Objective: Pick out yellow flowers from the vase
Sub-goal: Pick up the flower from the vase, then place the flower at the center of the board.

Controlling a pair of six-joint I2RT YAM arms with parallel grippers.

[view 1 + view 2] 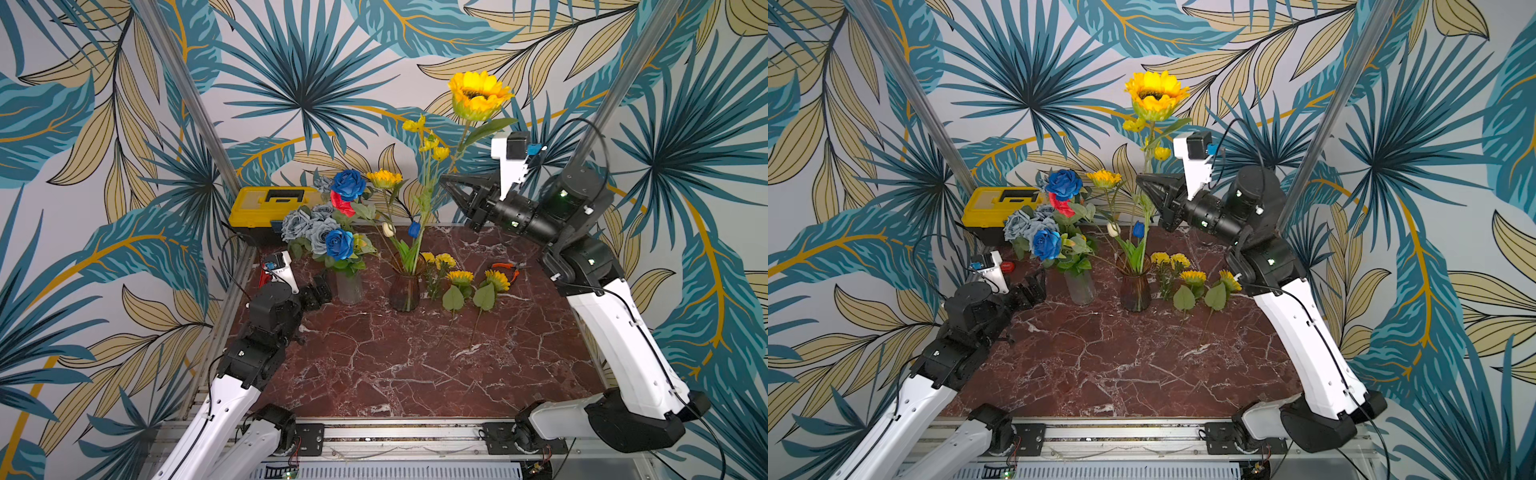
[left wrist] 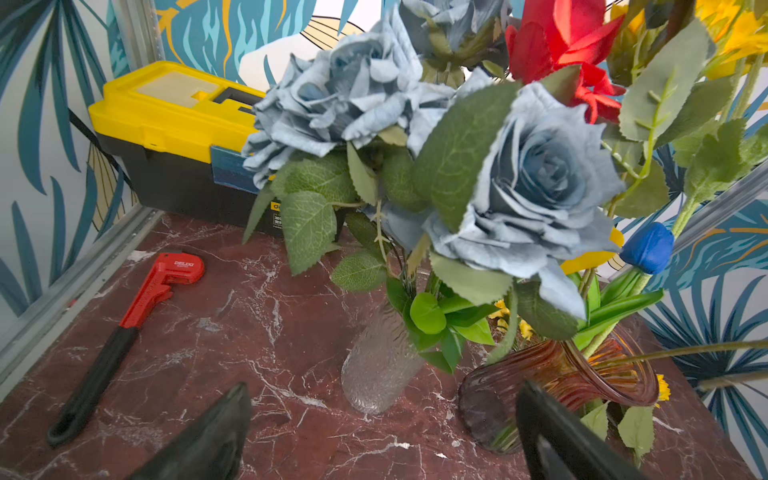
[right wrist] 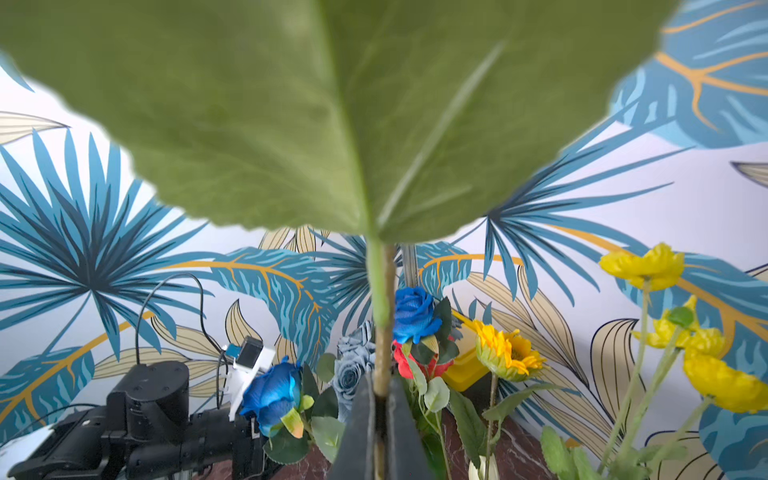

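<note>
The right claw (image 3: 380, 392) pinches the thin stem of the tall sunflower (image 1: 478, 97), held high over the ribbed amber glass vase (image 1: 405, 291) near the marbled surface's (image 1: 374, 365) rear edge. The left claw (image 1: 323, 291) gapes wide.

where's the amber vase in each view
In a top view: amber vase mid-table, beside the clear vase.
In a top view: same spot.
Left wrist: close ahead, beside the clear vase.
Right wrist: not in it.
Shared landmark: the red rose.
</note>
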